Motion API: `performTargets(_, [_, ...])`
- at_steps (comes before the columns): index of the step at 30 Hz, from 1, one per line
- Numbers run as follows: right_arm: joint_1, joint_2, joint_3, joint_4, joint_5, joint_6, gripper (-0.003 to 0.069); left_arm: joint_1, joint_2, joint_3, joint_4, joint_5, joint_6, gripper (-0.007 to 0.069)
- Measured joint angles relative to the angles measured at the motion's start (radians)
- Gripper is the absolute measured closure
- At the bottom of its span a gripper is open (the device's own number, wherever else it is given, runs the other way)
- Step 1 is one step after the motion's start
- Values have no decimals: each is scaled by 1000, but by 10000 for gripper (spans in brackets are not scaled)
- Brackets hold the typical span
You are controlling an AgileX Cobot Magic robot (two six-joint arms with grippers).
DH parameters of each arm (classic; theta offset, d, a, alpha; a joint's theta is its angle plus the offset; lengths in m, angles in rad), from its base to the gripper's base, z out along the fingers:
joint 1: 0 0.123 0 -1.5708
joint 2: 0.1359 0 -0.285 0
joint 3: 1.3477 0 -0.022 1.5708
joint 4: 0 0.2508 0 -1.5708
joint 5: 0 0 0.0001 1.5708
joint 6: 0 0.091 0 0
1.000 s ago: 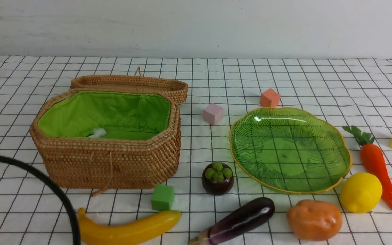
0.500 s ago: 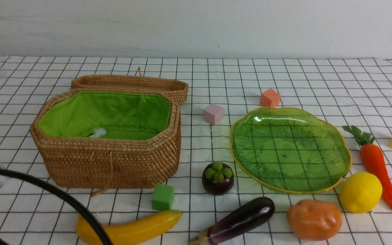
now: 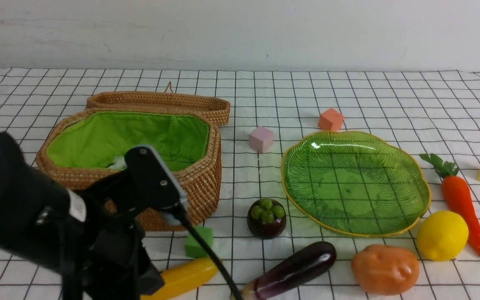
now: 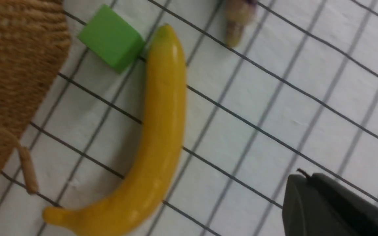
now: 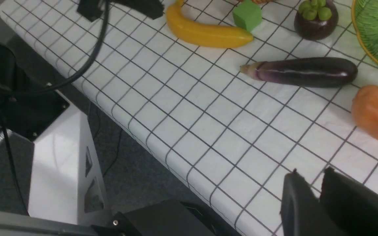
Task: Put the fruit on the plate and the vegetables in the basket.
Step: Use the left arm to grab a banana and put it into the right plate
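The biggest risk, as I judge it, sits around the basket point(image 3: 204, 183), which stands open and empty toward the table's left edge. The left arm point(image 3: 36, 208) hangs right in front of its wicker wall, so a careless swing could shove it, and the arm's cable point(image 3: 206, 254) could snag on things lying along the near edge. The plate point(image 3: 354, 183), right of the middle, is also empty. Its raised rim could catch a fruit brought in too low and make the dish slide. The banana point(image 4: 162, 124) lies near the near edge just in front of the basket and looks like the first target. It is smooth and curved, so an off-centre pinch could let it twist or slip. It is also long, so a drooping end might knock things on the way across. The eggplant point(image 3: 294, 268) and potato point(image 3: 385, 268) lie along the near edge, with the lemon point(image 3: 442, 235) and carrot point(image 3: 458, 200) toward the near right corner. The round mangosteen point(image 3: 266, 218), between basket and plate, lies on that path and would roll easily. The green cube point(image 4: 112, 37) sits just beside the banana's tip and could get pushed or pinched along with it. The left claw point(image 4: 307, 196) hovers above the cloth beside the banana. It is closed, empty and touching nothing, and it would need to spread before going down or it would only press on the fruit. The right claw point(image 5: 321, 186) hangs over the near edge, its jaws drawn close with only a thin slit, holding nothing.
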Motion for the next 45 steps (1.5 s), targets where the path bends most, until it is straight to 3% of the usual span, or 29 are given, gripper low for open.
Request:
performTargets(3, [0, 0, 0, -12, 10, -15, 526, 0, 91, -4, 31, -35, 31, 532])
performTargets(6, [0, 0, 0, -24, 12, -18, 522, -1, 197, -4, 88, -69, 63, 365])
performTargets(7, [0, 0, 0, -26, 12, -18, 522, -1, 203, -4, 92, -73, 63, 352])
performTargets(8, [0, 0, 0, -33, 12, -18, 521, -1, 245, -4, 132, -110, 65, 267])
performTargets(9, [0, 0, 0, -34, 12, -18, 521, -1, 250, -4, 137, -116, 65, 244])
performTargets(10, [0, 0, 0, -35, 12, -19, 521, -1, 286, -4, 187, -169, 65, 146])
performTargets(12, [0, 0, 0, -35, 12, -19, 521, -1, 318, -6, 237, -209, 65, 69])
performTargets(14, [0, 0, 0, -35, 12, -19, 521, -1, 347, -7, 265, -229, 63, 39])
performTargets(18, [0, 0, 0, -35, 8, -19, 521, -1, 410, -7, 290, -241, 62, 81])
performTargets(22, [0, 0, 0, -25, 1, -19, 518, -2, 450, -14, 285, -208, 43, 285])
performTargets(24, [0, 0, 0, -6, -1, -19, 518, -3, 451, -18, 282, -201, 42, 326])
performTargets(31, [0, 0, 0, 10, 0, -19, 517, -58, 404, -39, 323, -23, 31, 316])
performTargets(34, [0, 0, 0, 8, -1, -13, 515, -164, 308, -105, 323, 71, -43, 316])
performTargets(35, [0, 0, 0, -13, -15, 1, 515, -233, 261, -169, 322, 73, -121, 316])
performTargets(41, [0, 0, 0, -149, -69, 146, 515, -323, 315, -413, 302, 35, -227, 316])
performTargets(45, [0, 0, 0, -321, -78, 338, 511, -327, 521, -692, 280, -4, -258, 316])
